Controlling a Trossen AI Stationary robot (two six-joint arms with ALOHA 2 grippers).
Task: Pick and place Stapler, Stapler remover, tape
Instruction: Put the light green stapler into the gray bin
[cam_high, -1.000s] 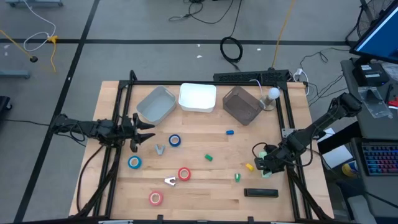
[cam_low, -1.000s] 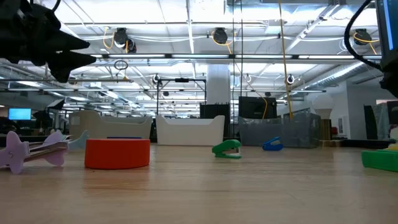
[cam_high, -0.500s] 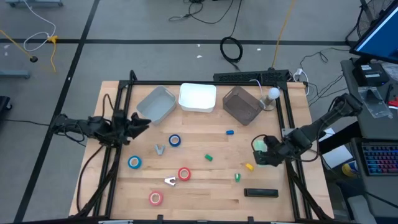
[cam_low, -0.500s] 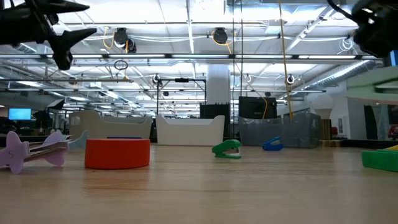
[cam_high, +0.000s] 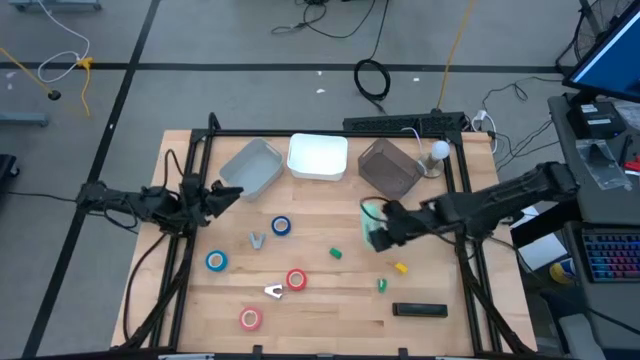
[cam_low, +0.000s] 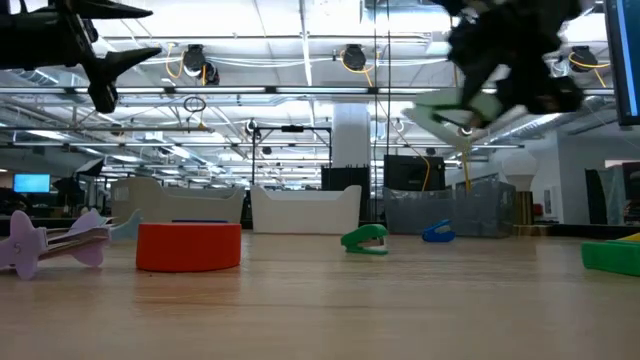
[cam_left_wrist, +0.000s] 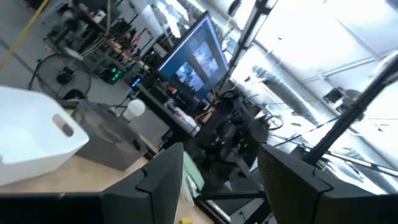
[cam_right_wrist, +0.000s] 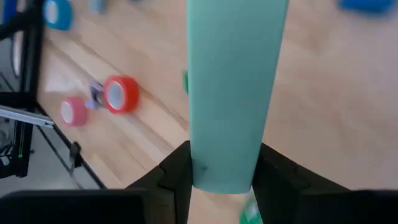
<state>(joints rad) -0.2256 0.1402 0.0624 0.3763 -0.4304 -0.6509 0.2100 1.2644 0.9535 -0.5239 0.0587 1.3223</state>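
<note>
While the right end effector (cam_high: 378, 226) carries a pale green stapler (cam_right_wrist: 233, 93) clamped between its two fingers, the transport step of the task is in hand: the stapler hangs above the worktop (cam_high: 330, 290), just in front of the dark bin (cam_high: 390, 168). The next move would seem to call for bringing the stapler to the middle of the worktop, towards the open left end effector, to hand it over; which of the three containers at the far edge, namely the grey bin (cam_high: 250, 166), the white bin (cam_high: 318, 157) or the dark bin, is meant cannot be told. The left end effector (cam_high: 225, 195) waits with fingers spread and empty at the worktop's left edge, near the grey bin.

Still lying on the worktop are two blue tape rolls (cam_high: 281, 226) (cam_high: 216, 261), two red tape rolls (cam_high: 296, 279) (cam_high: 250, 318), a black stapler (cam_high: 419, 310) near the front edge and two staple removers (cam_high: 257, 240) (cam_high: 273, 291). Small green (cam_high: 336, 254), yellow (cam_high: 401, 268) and blue (cam_high: 369, 212) bits lie scattered below the carried stapler; none appears to block a path to the bins.
</note>
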